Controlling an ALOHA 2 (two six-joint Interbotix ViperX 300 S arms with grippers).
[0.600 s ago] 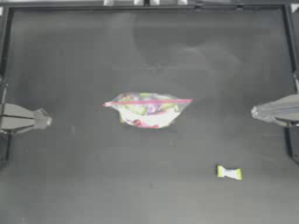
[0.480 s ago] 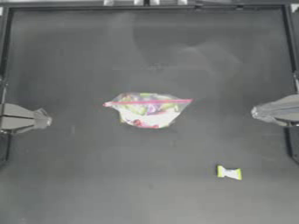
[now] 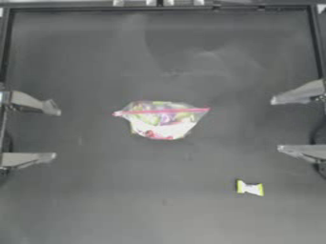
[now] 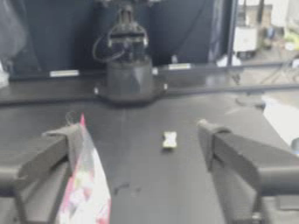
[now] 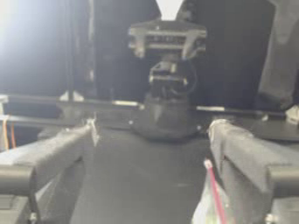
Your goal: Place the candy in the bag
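The bag (image 3: 162,119), clear plastic with a pink seal strip and colourful contents, lies at the table's middle. The candy (image 3: 249,188), yellow-green ends and a white middle, lies toward the front right, apart from the bag. My left gripper (image 3: 53,132) stands open at the left edge, jaws spread wide with nothing between them. At the right edge my right gripper (image 3: 277,125) is likewise open and empty. The left wrist view shows the bag (image 4: 85,192) by one jaw and the candy (image 4: 169,140) farther off. In the right wrist view the bag's pink strip (image 5: 213,197) shows beside a jaw.
The dark table (image 3: 96,200) has raised rails along the back (image 3: 163,5) and sides. The right arm's base (image 4: 130,78) stands across the table in the left wrist view, and the left arm's base (image 5: 166,113) in the right wrist view.
Both grippers have opened: each showed as a single closed point before, and now its two jaws stand far apart. Bag and candy have not moved.
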